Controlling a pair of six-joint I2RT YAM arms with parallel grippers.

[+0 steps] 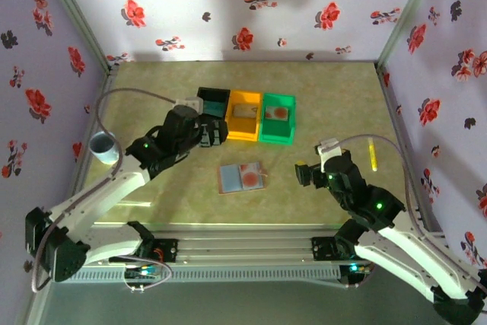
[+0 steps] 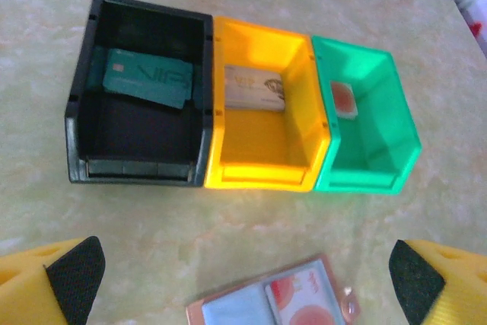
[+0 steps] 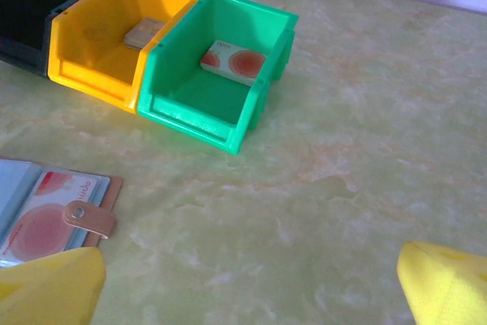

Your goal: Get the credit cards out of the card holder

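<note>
Top view: the card holder lies open and flat on the tabletop, near centre, with its long axis running left-right. The pocketed card, marked with an orange-red spot, sits in its right half, so I judge the job not finished. My left hand is empty with its fingers apart, far-left of the holder, right by the black bin. My right hand is also spread and empty. It sits to the right of the holder, level with it and facing its short right edge. The orange bin and green bin continue the row on the far side.

Left wrist: my padded fingers are wide apart with nothing between them. The teal card lies in the black bin, a pale card in the orange bin and a spotted card in the green bin. The holder peeks in at the near edge, so it lies on the near side of this hand and I would have to pull back to reach it.

Right wrist: my yellow fingers are spread and hold nothing. The holder is at the left, beside my left finger, with its clasp tab pointing at me. The two hands look about equally far from it. My guess is that the right hand is the better placed, because the card-bearing half faces it, needing only a short move left.
</note>
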